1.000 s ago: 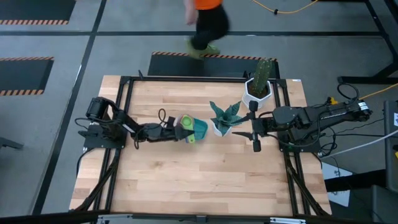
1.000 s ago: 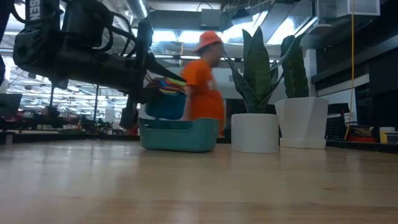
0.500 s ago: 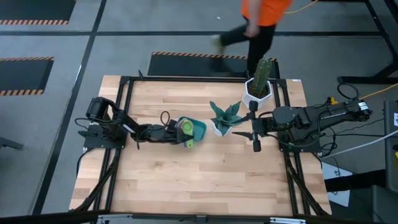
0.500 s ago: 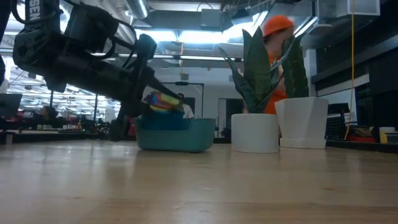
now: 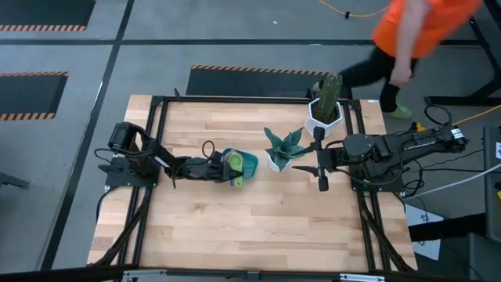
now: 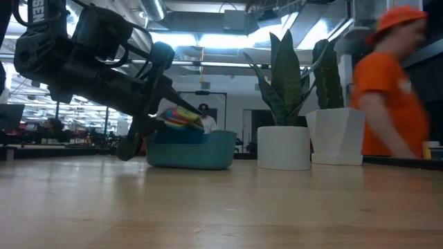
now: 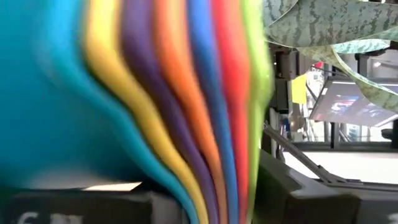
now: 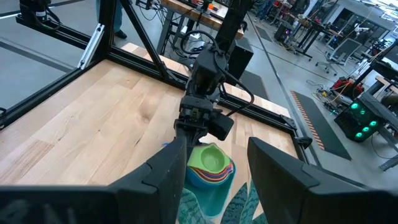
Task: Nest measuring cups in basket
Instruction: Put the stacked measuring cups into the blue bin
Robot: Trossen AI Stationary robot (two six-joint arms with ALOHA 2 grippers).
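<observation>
Left claw gripping the nested measuring cups low inside the basket; next, release and lift clear; right claw open, idle.

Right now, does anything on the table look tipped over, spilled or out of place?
Nothing stands out. The nested measuring cups sit in the basket with the left gripper at them; both plant pots stand upright, and the right gripper waits open beside them.
</observation>
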